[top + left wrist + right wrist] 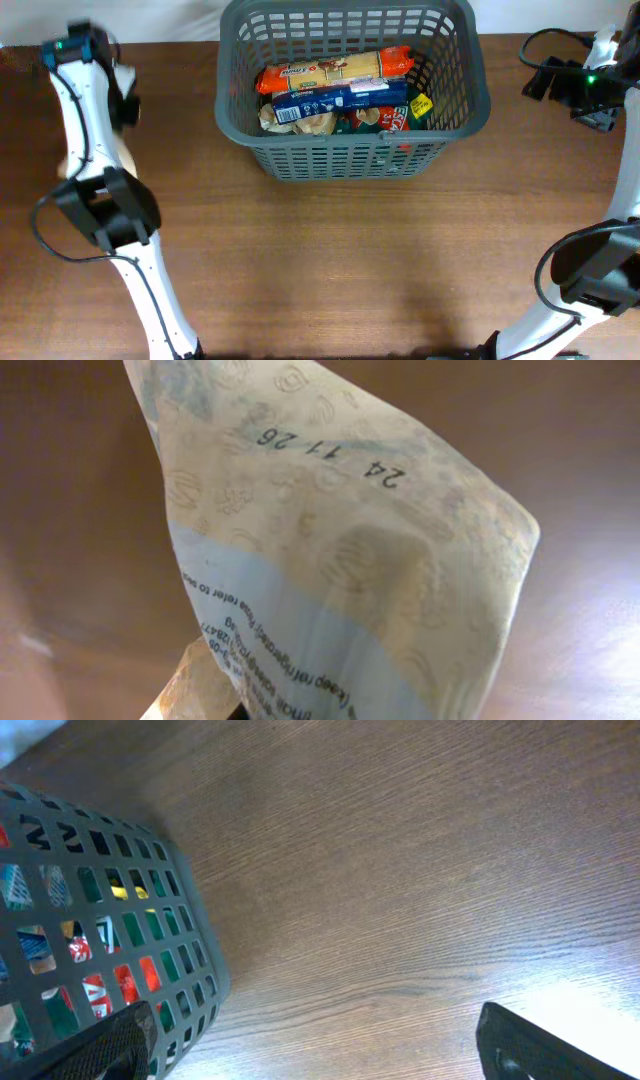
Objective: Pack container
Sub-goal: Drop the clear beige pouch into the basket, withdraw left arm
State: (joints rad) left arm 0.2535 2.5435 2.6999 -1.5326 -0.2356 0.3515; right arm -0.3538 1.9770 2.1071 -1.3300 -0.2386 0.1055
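Note:
The container (352, 152), a dark grey slotted basket, stands at the back middle of the table. It holds several food packets, among them an orange one (335, 68) and a blue one (340, 98). My left gripper (235, 705) is shut on a cream and light-blue food packet (340, 570) that fills the left wrist view, above the table at the far left. In the overhead view, bits of that packet (128, 152) show beside the left arm. My right gripper (320, 1058) is open and empty, just right of the container's wall (100, 880).
The wooden table (350, 260) stretches in front of the basket. The right arm (590, 85) and its cables sit at the back right corner. The left arm (85, 120) runs along the left edge.

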